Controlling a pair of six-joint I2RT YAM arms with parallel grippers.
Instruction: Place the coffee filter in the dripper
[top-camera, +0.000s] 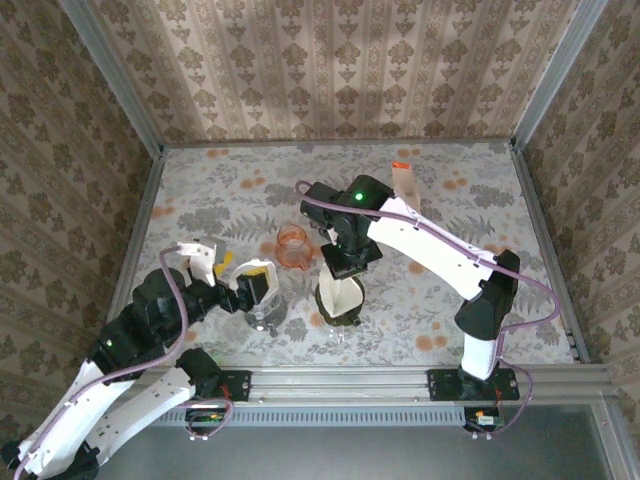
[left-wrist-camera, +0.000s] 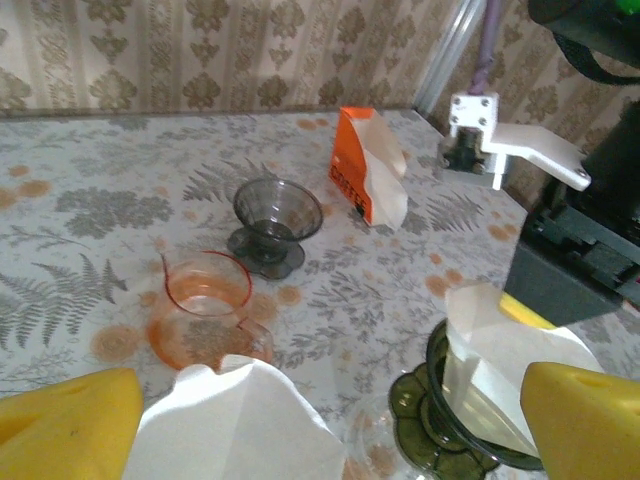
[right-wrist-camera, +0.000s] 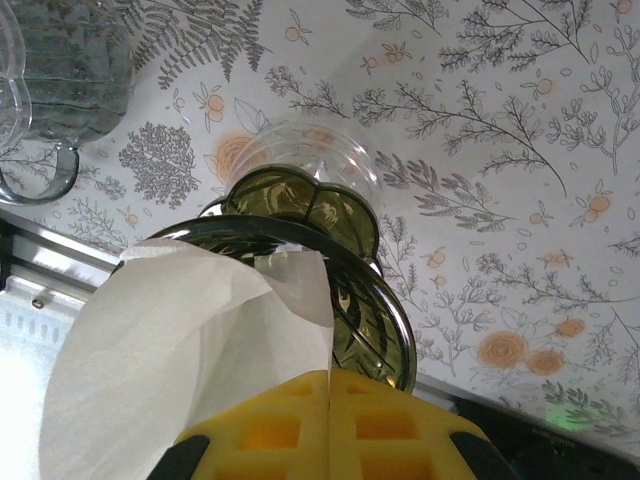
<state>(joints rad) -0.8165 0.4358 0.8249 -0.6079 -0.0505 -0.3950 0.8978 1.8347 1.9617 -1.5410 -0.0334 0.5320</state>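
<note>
Two pads of your right gripper (right-wrist-camera: 330, 380) pressed together on the coffee filter (right-wrist-camera: 190, 330) edge, filter upright in the dripper (right-wrist-camera: 378, 322) just beneath, wide end toward them, left gripper (left-wrist-camera: 320, 420) spread.

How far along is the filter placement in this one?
Done: the filter sits partly inside the green dripper. In hand: the right gripper is shut on its edge. Remaining: let go and withdraw; whether the filter is fully seated is unclear.
</note>
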